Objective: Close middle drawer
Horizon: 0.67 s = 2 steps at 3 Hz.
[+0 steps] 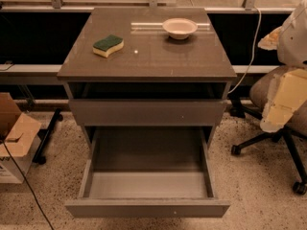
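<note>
The gripper [282, 104] at far right, open or closed I can't tell, should push squarely mid-front on the middle drawer [147, 208].

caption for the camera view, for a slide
Middle drawer stands wide open; gripper at the right edge, not touching it.
</note>
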Each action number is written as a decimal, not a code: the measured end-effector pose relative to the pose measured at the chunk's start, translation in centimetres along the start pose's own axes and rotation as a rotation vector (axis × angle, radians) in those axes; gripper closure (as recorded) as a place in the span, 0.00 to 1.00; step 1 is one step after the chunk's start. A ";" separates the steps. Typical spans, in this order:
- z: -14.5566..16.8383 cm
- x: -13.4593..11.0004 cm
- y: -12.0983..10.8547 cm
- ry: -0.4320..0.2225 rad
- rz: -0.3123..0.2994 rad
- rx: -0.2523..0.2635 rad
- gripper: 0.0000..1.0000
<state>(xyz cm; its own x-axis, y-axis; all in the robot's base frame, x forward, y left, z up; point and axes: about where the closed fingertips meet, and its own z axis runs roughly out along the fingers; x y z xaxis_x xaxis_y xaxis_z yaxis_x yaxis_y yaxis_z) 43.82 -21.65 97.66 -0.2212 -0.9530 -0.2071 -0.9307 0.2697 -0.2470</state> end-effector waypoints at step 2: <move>-0.1 -0.2 0.0 -0.002 -0.002 0.009 0.20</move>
<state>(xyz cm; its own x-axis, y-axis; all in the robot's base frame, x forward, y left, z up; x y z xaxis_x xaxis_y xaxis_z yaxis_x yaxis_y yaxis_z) 43.82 -21.52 97.77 -0.2183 -0.9533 -0.2088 -0.9287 0.2687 -0.2557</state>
